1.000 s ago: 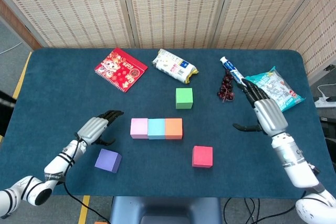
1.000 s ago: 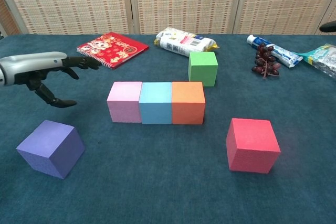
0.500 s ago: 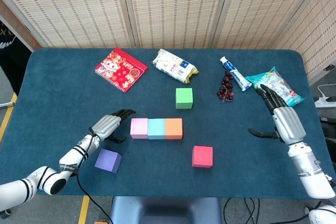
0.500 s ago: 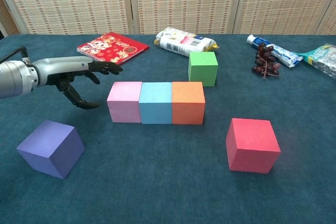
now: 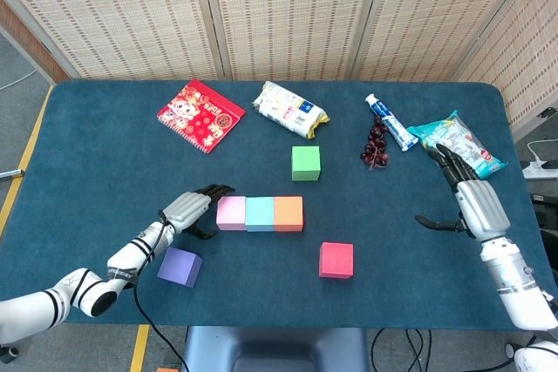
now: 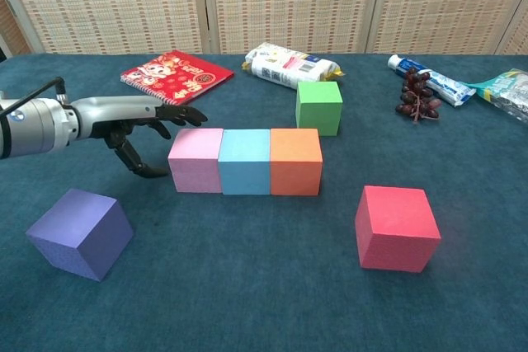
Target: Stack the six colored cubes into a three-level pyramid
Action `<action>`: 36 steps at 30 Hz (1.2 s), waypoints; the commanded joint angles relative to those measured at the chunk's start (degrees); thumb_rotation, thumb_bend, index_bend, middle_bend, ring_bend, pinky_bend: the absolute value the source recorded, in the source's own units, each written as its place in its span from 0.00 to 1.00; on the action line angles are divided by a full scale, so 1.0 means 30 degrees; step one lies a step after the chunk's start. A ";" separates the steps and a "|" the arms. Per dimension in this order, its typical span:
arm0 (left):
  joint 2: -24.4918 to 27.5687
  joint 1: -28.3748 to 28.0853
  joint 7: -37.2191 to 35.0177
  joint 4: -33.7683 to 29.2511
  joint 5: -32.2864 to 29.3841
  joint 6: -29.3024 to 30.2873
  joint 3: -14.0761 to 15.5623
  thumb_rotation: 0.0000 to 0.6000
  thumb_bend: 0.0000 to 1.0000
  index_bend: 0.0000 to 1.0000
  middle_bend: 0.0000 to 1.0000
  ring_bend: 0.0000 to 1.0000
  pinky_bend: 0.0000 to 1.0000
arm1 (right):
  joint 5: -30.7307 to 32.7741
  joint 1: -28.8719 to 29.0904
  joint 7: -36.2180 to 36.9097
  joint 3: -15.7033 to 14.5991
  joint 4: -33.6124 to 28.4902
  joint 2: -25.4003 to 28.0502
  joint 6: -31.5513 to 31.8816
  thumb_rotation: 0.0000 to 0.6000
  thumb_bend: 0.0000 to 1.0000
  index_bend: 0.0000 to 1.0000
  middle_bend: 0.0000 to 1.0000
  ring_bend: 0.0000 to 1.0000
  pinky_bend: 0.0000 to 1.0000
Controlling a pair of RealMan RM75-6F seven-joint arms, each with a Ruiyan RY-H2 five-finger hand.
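Note:
A pink cube, a cyan cube and an orange cube stand side by side in a row at the table's middle. A green cube sits behind them, a red cube in front to the right, a purple cube in front to the left. My left hand is open just left of the pink cube, fingers stretched toward it, holding nothing. My right hand hovers open near the table's right edge, far from the cubes.
At the back lie a red booklet, a white snack pack, a toothpaste tube, dark grapes and a teal packet. The table's right edge runs close to my right hand.
My left hand has slid right, from beside the purple cube up to the pink cube's left side. My right hand has drawn back toward the right edge.

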 commanded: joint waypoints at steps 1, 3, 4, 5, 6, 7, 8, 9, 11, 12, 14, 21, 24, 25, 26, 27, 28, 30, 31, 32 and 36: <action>0.0005 -0.0045 -0.0050 0.0005 0.0020 -0.0014 0.0052 1.00 0.33 0.04 0.05 0.00 0.16 | -0.0010 -0.0036 -0.0012 0.0015 0.0041 -0.0018 -0.0029 1.00 0.24 0.00 0.08 0.06 0.24; -0.0015 -0.0082 -0.0105 0.0013 -0.0001 -0.0055 0.0099 1.00 0.33 0.05 0.06 0.00 0.16 | -0.0005 -0.0065 0.0040 0.0031 0.0070 -0.0036 -0.0076 1.00 0.24 0.00 0.08 0.06 0.24; -0.0028 -0.0092 -0.0150 0.0007 -0.0006 -0.0065 0.0118 1.00 0.33 0.05 0.07 0.00 0.16 | -0.0002 -0.0076 0.0058 0.0037 0.0092 -0.0047 -0.0097 1.00 0.24 0.00 0.08 0.06 0.24; -0.0041 -0.0101 -0.0183 0.0006 -0.0001 -0.0068 0.0142 1.00 0.33 0.06 0.07 0.01 0.16 | -0.0001 -0.0086 0.0086 0.0041 0.0115 -0.0067 -0.0120 1.00 0.24 0.00 0.08 0.06 0.24; -0.0058 -0.0114 -0.0191 0.0022 0.0016 -0.0074 0.0175 1.00 0.33 0.06 0.08 0.01 0.16 | -0.0005 -0.0097 0.0116 0.0042 0.0135 -0.0085 -0.0143 1.00 0.24 0.00 0.08 0.06 0.24; -0.0089 -0.0133 -0.0197 0.0055 0.0029 -0.0085 0.0213 1.00 0.33 0.06 0.08 0.01 0.16 | -0.0003 -0.0107 0.0148 0.0039 0.0173 -0.0108 -0.0188 1.00 0.24 0.00 0.08 0.06 0.24; -0.0112 -0.0152 -0.0200 0.0088 0.0025 -0.0105 0.0235 1.00 0.33 0.06 0.09 0.02 0.16 | 0.0000 -0.0111 0.0178 0.0040 0.0201 -0.0124 -0.0227 1.00 0.24 0.00 0.08 0.06 0.24; -0.0134 -0.0171 -0.0193 0.0132 0.0012 -0.0118 0.0249 1.00 0.33 0.07 0.10 0.02 0.16 | 0.0003 -0.0119 0.0210 0.0041 0.0226 -0.0136 -0.0256 1.00 0.24 0.00 0.08 0.06 0.24; -0.0185 -0.0209 -0.0198 0.0225 -0.0050 -0.0129 0.0246 1.00 0.33 0.07 0.12 0.04 0.16 | 0.0002 -0.0146 0.0256 0.0052 0.0290 -0.0169 -0.0287 1.00 0.24 0.00 0.08 0.06 0.24; -0.0198 -0.0212 -0.0213 0.0238 -0.0074 -0.0104 0.0236 1.00 0.33 0.07 0.12 0.05 0.16 | -0.0006 -0.0163 0.0270 0.0053 0.0313 -0.0181 -0.0288 1.00 0.24 0.00 0.08 0.06 0.24; -0.0225 -0.0213 -0.0267 0.0228 -0.0080 -0.0022 0.0226 1.00 0.33 0.07 0.13 0.06 0.16 | -0.0007 -0.0193 0.0301 0.0066 0.0370 -0.0211 -0.0303 1.00 0.24 0.00 0.08 0.06 0.24; -0.0450 -0.0342 -0.0383 0.0376 -0.0011 -0.0051 0.0318 1.00 0.33 0.10 0.16 0.08 0.16 | -0.0032 -0.0270 0.0453 0.0049 0.0528 -0.0262 -0.0446 1.00 0.24 0.00 0.08 0.06 0.24; -0.0476 -0.0371 -0.0479 0.0392 0.0053 -0.0004 0.0344 1.00 0.33 0.10 0.16 0.08 0.16 | -0.0014 -0.0307 0.0497 0.0067 0.0571 -0.0251 -0.0479 1.00 0.24 0.00 0.08 0.06 0.24; -0.0456 -0.0381 -0.0535 0.0374 0.0089 -0.0005 0.0370 1.00 0.33 0.10 0.15 0.08 0.16 | -0.0009 -0.0322 0.0506 0.0075 0.0594 -0.0247 -0.0486 1.00 0.24 0.00 0.08 0.06 0.24; -0.0442 -0.0385 -0.0579 0.0366 0.0114 0.0002 0.0386 1.00 0.33 0.10 0.16 0.08 0.16 | -0.0017 -0.0333 0.0506 0.0075 0.0602 -0.0249 -0.0489 1.00 0.24 0.00 0.08 0.06 0.24; -0.0434 -0.0388 -0.0614 0.0366 0.0140 0.0005 0.0409 1.00 0.33 0.10 0.16 0.08 0.16 | -0.0019 -0.0346 0.0518 0.0078 0.0614 -0.0256 -0.0489 1.00 0.24 0.00 0.08 0.06 0.24; -0.0415 -0.0399 -0.0652 0.0363 0.0175 -0.0013 0.0448 1.00 0.33 0.10 0.16 0.07 0.16 | -0.0023 -0.0363 0.0530 0.0082 0.0633 -0.0271 -0.0486 1.00 0.24 0.00 0.08 0.06 0.24; -0.0405 -0.0404 -0.0715 0.0350 0.0217 -0.0006 0.0491 1.00 0.33 0.10 0.15 0.07 0.16 | -0.0024 -0.0390 0.0524 0.0084 0.0651 -0.0284 -0.0486 1.00 0.24 0.00 0.08 0.06 0.24; -0.0395 -0.0417 -0.0748 0.0336 0.0259 -0.0011 0.0525 1.00 0.33 0.10 0.15 0.08 0.16 | -0.0010 -0.0406 0.0534 0.0092 0.0664 -0.0302 -0.0489 1.00 0.24 0.00 0.08 0.06 0.24; -0.0385 -0.0430 -0.0770 0.0323 0.0288 -0.0028 0.0553 1.00 0.33 0.10 0.16 0.08 0.16 | -0.0003 -0.0417 0.0543 0.0097 0.0669 -0.0311 -0.0492 1.00 0.24 0.00 0.08 0.06 0.24; -0.0447 -0.0515 -0.0875 0.0400 0.0310 -0.0135 0.0605 1.00 0.33 0.10 0.16 0.07 0.16 | -0.0022 -0.0450 0.0553 0.0114 0.0684 -0.0316 -0.0503 1.00 0.24 0.00 0.08 0.06 0.24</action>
